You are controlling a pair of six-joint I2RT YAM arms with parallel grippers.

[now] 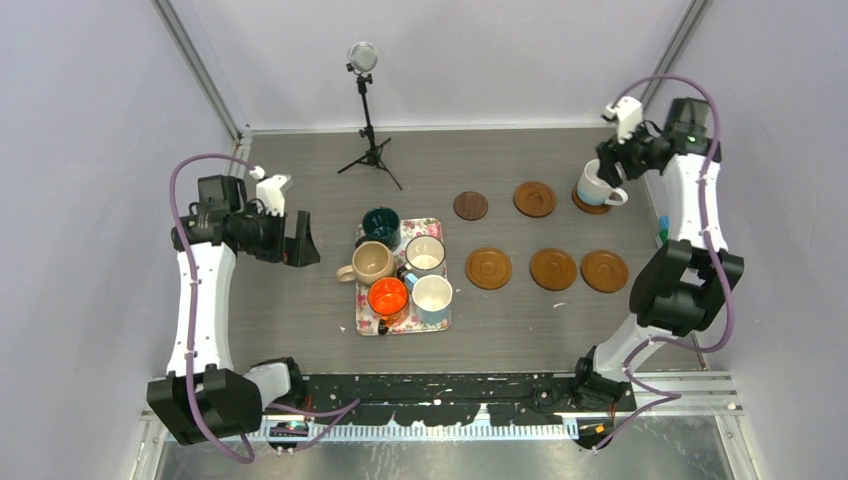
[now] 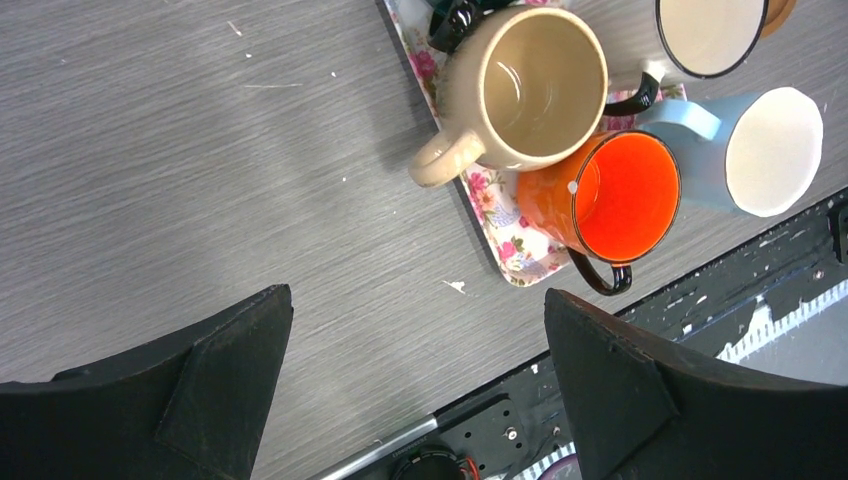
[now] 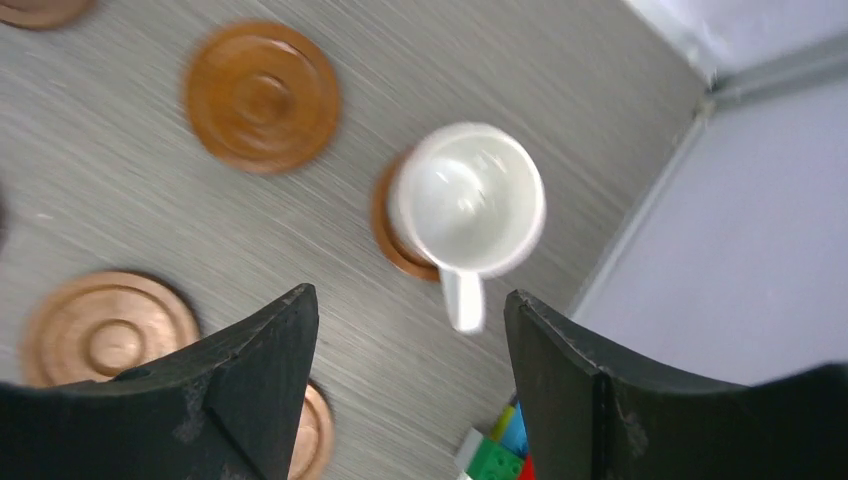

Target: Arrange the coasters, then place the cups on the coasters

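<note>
A white cup [image 1: 600, 185] [image 3: 468, 198] stands upright on the back-right coaster [image 1: 582, 205] [image 3: 395, 245], its handle pointing towards my right gripper [image 1: 612, 162] [image 3: 408, 295]. That gripper hovers just above it, open and holding nothing. Two bare coasters lie in the back row, one of them dark brown [image 1: 470, 205], the other orange-brown [image 1: 534, 198]. Three more lie in front [image 1: 553, 269]. On the floral tray [image 1: 441, 322] stand the dark green [image 1: 381, 226], beige [image 1: 372, 262] [image 2: 530, 85], white [image 1: 425, 252], orange [image 1: 388, 297] [image 2: 615, 195] and light blue [image 1: 432, 298] cups. My left gripper [image 1: 300, 240] [image 2: 417, 295] hangs open left of the tray.
A small tripod with a round head [image 1: 365, 110] stands at the back of the table. A few coloured toy bricks [image 1: 663, 228] [image 3: 495, 455] lie by the right wall. Walls close in the table on three sides.
</note>
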